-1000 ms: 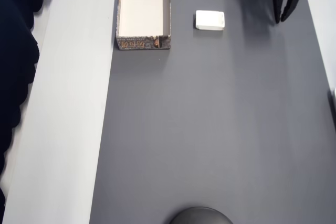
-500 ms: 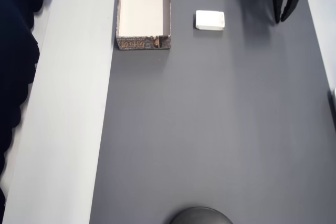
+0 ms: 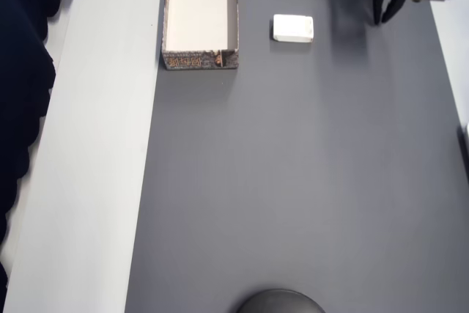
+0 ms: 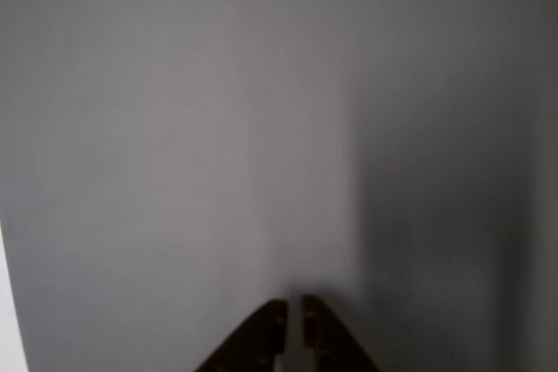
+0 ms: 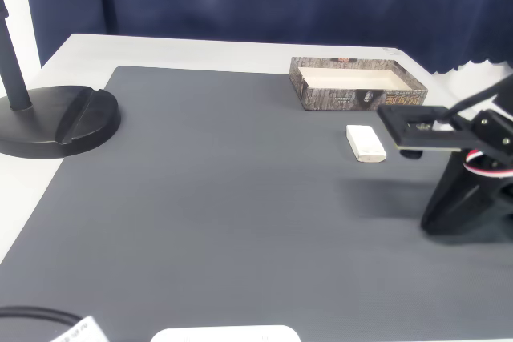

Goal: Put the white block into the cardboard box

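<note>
The white block (image 3: pixel 293 28) lies flat on the dark grey mat (image 3: pixel 293 181), just right of the cardboard box (image 3: pixel 199 16), which stands open-topped with nothing inside. In the fixed view the block (image 5: pixel 365 142) sits in front of the box (image 5: pixel 357 86). My gripper (image 3: pixel 382 20) hangs at the mat's top right corner, well to the right of the block and apart from it. Its black fingers point down at the mat (image 5: pixel 433 222). In the wrist view the gripper (image 4: pixel 288 328) shows its two tips almost touching, with nothing between them, over bare mat.
A black round stand base (image 5: pixel 56 122) rests at the mat's left end in the fixed view and peeks in at the bottom edge overhead (image 3: pixel 278 302). A white table strip (image 3: pixel 95 144) and a dark blue curtain (image 3: pixel 22 71) border the mat.
The gripper has shifted a little left and toward the top edge in the overhead view. Block and box have not moved.
</note>
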You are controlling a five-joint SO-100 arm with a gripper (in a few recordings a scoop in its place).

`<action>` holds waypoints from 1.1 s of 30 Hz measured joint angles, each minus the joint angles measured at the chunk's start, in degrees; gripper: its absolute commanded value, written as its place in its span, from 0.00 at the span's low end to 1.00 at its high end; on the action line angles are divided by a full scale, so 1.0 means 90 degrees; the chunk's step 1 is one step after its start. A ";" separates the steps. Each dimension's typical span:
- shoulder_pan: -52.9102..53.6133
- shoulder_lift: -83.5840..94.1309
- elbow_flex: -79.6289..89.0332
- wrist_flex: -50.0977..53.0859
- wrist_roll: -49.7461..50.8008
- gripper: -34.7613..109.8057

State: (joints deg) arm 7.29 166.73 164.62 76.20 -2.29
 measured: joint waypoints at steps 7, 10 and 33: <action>0.0566 -0.1572 -0.1279 0.0000 0.0303 0.23; 0.0898 -0.2139 -0.1670 0.0000 0.0313 0.23; 0.3418 -0.5801 -0.4268 -0.0010 0.1689 0.23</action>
State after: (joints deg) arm 38.06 114.52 126.21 76.11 12.92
